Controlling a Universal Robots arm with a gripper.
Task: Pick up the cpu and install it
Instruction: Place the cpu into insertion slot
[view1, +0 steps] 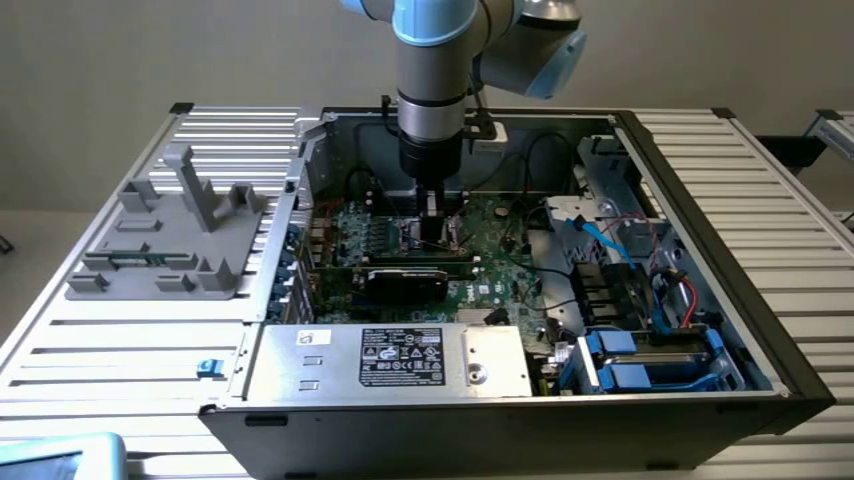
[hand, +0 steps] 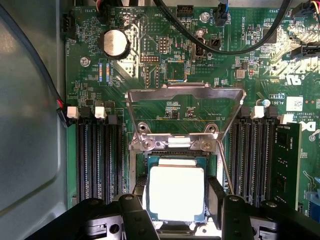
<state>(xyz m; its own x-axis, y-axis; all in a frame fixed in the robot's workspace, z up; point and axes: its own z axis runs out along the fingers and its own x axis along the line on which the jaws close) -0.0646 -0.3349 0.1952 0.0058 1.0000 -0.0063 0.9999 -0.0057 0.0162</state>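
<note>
The cpu (hand: 175, 185), a flat square chip with a pale metal top, lies level in the frame of the socket (hand: 150, 161) on the green motherboard (hand: 165, 70). My gripper (hand: 178, 196) is shut on it, one black finger against each of two opposite sides. The socket's metal load plate (hand: 185, 92) is flipped open, away from the chip, and its lever (hand: 224, 165) is raised. In the exterior view the gripper (view1: 438, 228) points straight down, low over the board inside the open computer case (view1: 787, 380).
Memory slots (hand: 95, 160) flank the socket, with one stick (hand: 286, 160) fitted. Black cables (hand: 225, 47) arch over the board near a coin battery (hand: 115, 42). A silver power supply (view1: 387, 357), black card (view1: 420, 280), blue drive bays (view1: 641, 365) and grey fixture (view1: 174, 230) surround the area.
</note>
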